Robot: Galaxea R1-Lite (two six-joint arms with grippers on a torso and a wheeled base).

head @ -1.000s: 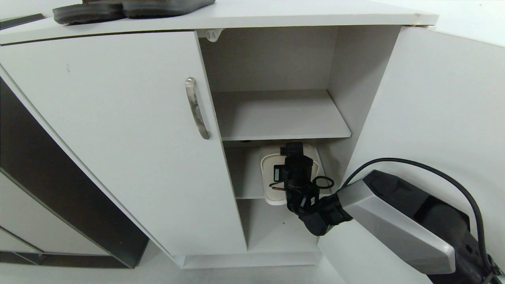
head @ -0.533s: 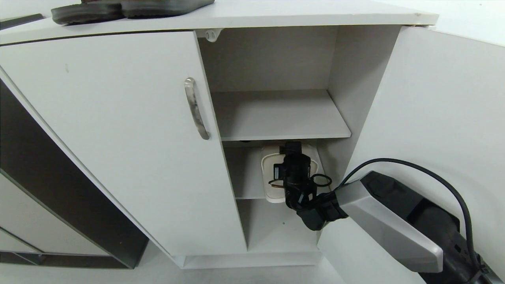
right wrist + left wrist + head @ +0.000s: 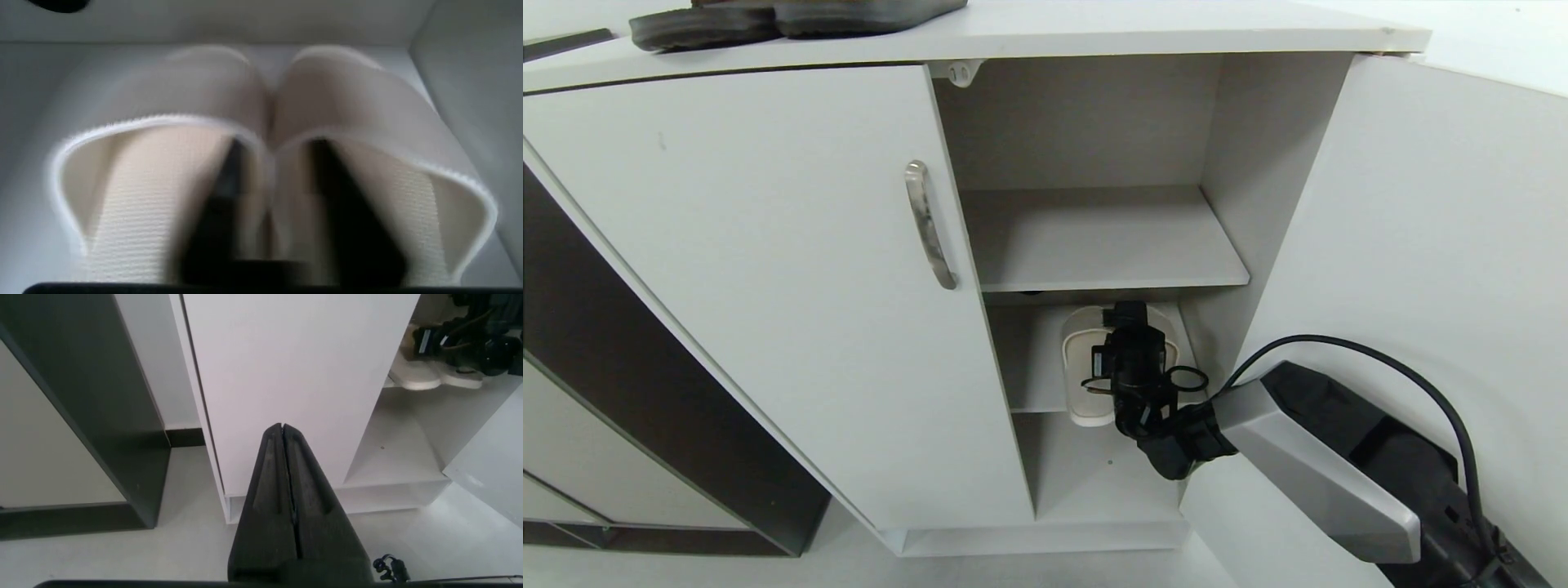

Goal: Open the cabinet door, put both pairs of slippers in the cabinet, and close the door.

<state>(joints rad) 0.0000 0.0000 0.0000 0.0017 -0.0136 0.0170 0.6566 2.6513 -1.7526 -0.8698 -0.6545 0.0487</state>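
On the cabinet shelf (image 3: 1031,369), the right gripper (image 3: 1125,318) is releasing the cream slippers (image 3: 1081,359), whose overhanging heels might tip out.

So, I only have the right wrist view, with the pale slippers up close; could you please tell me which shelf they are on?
Observer: The pale slippers lie on the lower shelf, heels toward its front edge.
Operator: Thank you. Is the other pair inside?
Observer: No, the dark slippers lie on top of the cabinet.
Operator: And where is the left arm, please?
Observer: The left gripper is shut, low outside the cabinet, facing the closed left door.
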